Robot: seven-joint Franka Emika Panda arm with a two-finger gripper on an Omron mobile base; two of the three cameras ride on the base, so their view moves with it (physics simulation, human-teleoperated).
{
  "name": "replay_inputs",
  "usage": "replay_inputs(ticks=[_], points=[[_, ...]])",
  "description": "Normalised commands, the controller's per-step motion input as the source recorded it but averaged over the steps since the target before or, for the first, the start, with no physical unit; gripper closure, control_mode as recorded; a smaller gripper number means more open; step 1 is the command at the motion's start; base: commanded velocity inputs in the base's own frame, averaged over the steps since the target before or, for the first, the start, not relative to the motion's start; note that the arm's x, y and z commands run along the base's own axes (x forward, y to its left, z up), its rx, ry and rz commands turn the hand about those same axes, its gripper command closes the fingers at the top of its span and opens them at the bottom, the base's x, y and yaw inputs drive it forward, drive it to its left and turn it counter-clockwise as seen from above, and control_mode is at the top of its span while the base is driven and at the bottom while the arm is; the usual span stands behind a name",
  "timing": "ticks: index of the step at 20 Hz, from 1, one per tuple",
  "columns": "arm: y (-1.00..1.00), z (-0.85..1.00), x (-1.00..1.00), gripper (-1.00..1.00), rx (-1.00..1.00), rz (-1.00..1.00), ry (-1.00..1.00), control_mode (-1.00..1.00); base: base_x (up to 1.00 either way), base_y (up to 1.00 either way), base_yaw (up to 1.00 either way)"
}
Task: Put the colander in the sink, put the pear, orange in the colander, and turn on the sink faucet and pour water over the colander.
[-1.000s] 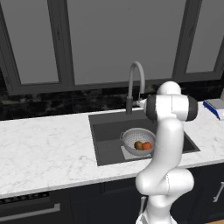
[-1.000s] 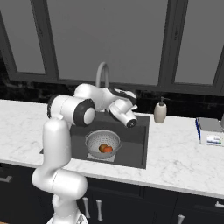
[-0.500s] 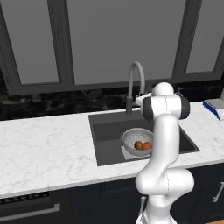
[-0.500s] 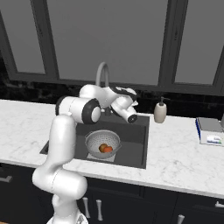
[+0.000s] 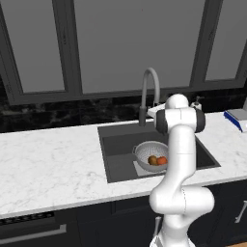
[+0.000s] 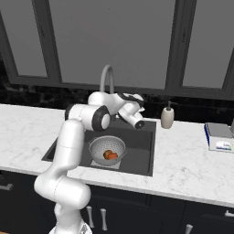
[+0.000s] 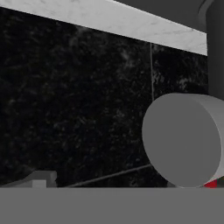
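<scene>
- The gripper (image 6: pixel 138 123) was up behind the sink (image 6: pixel 141 151), beside the base of the sink faucet (image 6: pixel 106 75). Its jaws were spread wide and held nothing.
- Over the last second the hand had stayed near the faucet, shifting only slightly. The forearm had swung in, so in the right base view the wrist now lay almost against the spout's upright.
- In the hand view a grey round-ended cylinder (image 7: pixel 183 140) sat just ahead and to the right, with dark marbled backsplash (image 7: pixel 78 109) behind it. I judged that to be the tap's lever, though I could not tell for certain.
- The colander (image 5: pixel 151 155) rested on the sink floor, with the pear (image 5: pixel 152 160) and orange (image 5: pixel 162 160) touching each other inside it. None of the 3 had shifted during that second.
- That placement suggested the first 2 stages were done, and that the reach was for turning on the water.
- No water showed at the spout, so the faucet looked to be off.
- The beige soap dispenser (image 6: pixel 167 117) stood near the hand on its right, a possible bump risk.
</scene>
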Motion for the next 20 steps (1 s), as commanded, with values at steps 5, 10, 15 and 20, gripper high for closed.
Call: replay_inputs(ticks=[5, 10, 15, 20], points=[[0.00, -0.02, 0.29, -1.00, 0.00, -0.04, 0.00, -1.00, 0.00, 0.00, 0.00], [-0.04, 0.00, 0.06, 1.00, 0.00, -0.13, -0.05, -1.00, 0.00, 0.00, 0.00], [-0.54, 0.00, 0.01, 1.00, 0.09, -0.20, -0.10, -1.00, 0.00, 0.00, 0.00], [-0.93, 0.12, 0.05, 1.00, 0.14, -0.16, -0.02, -1.00, 0.00, 0.00, 0.00]])
